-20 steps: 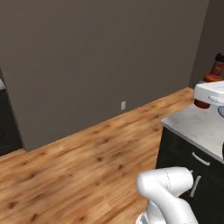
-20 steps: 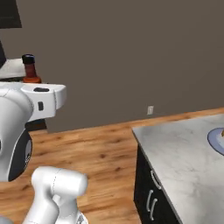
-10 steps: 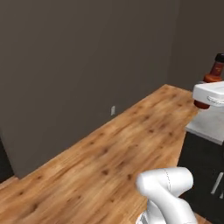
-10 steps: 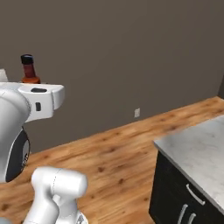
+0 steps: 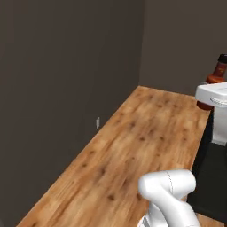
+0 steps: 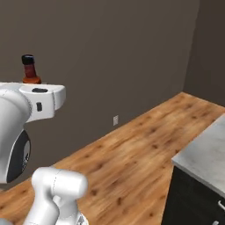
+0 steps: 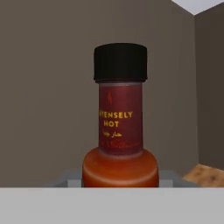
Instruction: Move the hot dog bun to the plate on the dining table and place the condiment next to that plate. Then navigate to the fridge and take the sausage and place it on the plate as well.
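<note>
Where the neck label reads "…ENSELY HOT" in yellow, condiment [image 7: 120,127] upright, black cap, jaws pinching its body

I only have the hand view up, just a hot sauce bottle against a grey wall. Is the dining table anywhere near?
Observer: In the right base view a corner of the marble-topped dining table sits at the lower right.
Operator: What's under the bottle?
Observer: Wooden floor; the condiment rides upright above the arm's white wrist.
Operator: Anything on that wall?
Observer: A small white outlet low down, near the floor.
</note>
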